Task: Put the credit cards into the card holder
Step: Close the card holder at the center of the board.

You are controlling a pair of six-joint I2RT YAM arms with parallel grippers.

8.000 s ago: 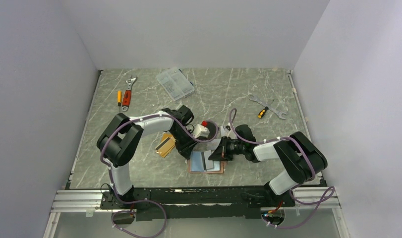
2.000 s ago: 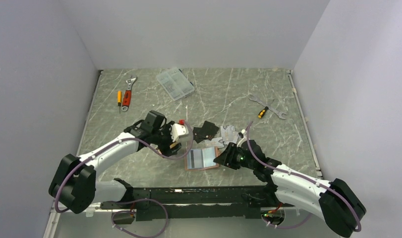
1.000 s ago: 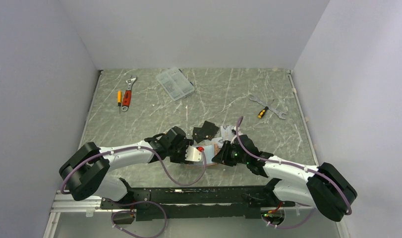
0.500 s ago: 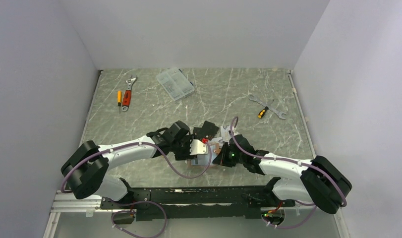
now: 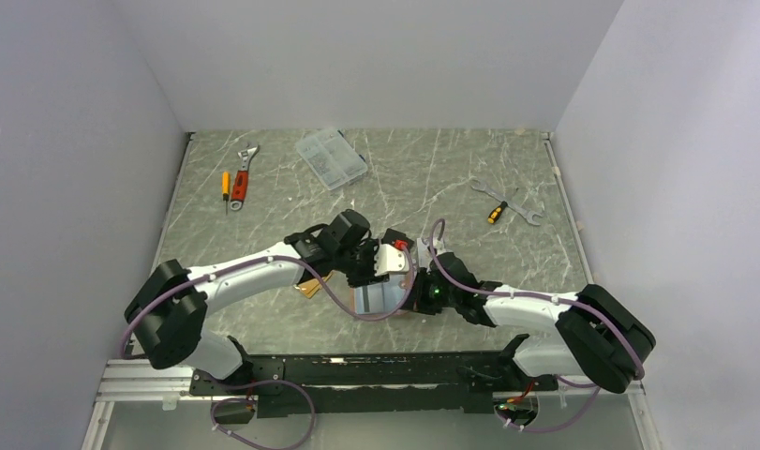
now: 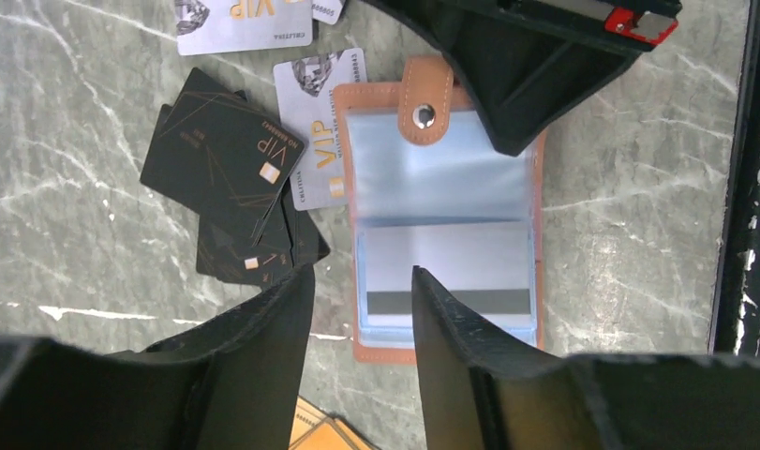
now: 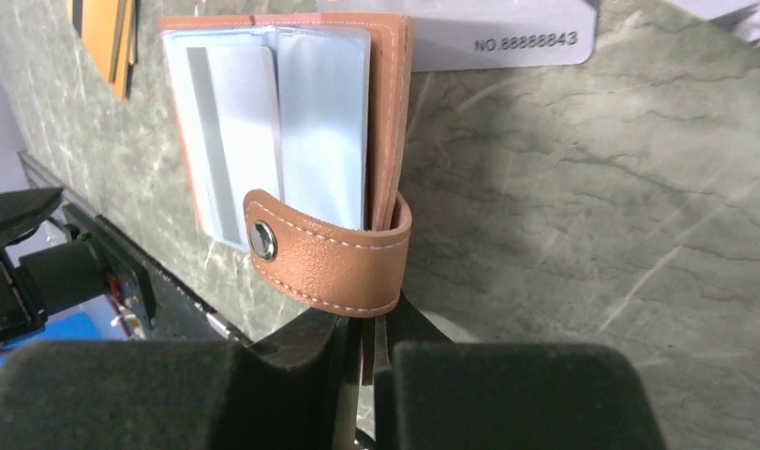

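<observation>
The card holder (image 6: 441, 183) lies open on the table, tan with pale-blue pockets and its snap tab (image 6: 423, 101) folded inward. A pale card with a dark stripe (image 6: 448, 302) sits in its lower pocket. Silver VIP cards (image 6: 312, 120) lie beside it, and orange-gold cards (image 6: 324, 436) lie at the near left. My left gripper (image 6: 360, 274) hovers open over the holder's left edge, with nothing between its fingers. My right gripper (image 7: 366, 328) is shut on the card holder (image 7: 291, 103) at its edge, under the snap tab (image 7: 329, 262). From above, both grippers meet at the card holder (image 5: 376, 302).
Several black cards (image 6: 221, 169) lie behind the holder. A clear compartment box (image 5: 331, 157), a red-handled wrench (image 5: 242, 178) and a yellow screwdriver (image 5: 226, 183) are at the back left. A spanner (image 5: 518, 202) and a screwdriver (image 5: 496, 212) lie at the back right.
My left gripper has moved from the holder's near side toward the back over it, its jaws a little wider. My right gripper has closed on the holder's edge.
</observation>
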